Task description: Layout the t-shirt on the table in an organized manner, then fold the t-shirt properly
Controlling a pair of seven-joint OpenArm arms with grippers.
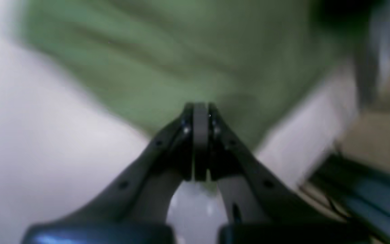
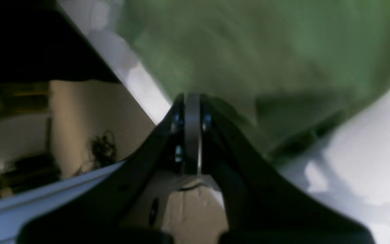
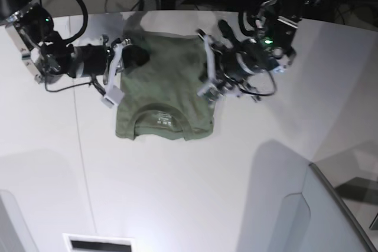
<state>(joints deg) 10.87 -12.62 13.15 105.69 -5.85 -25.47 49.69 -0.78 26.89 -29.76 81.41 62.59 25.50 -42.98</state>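
Black fingers, both pairs closed. Left gripper point(image 1: 200, 110) over the shirt point(image 3: 168, 81), on its right side as the base view has it; right gripper point(image 2: 192, 100) at its left side. Whether either pinches cloth: cannot tell. Green shirt lies on the far half of the white table point(image 3: 177, 193), collar toward the near side, pale label print showing. Grey panel point(image 3: 322, 210) near right. Left arm blurred.
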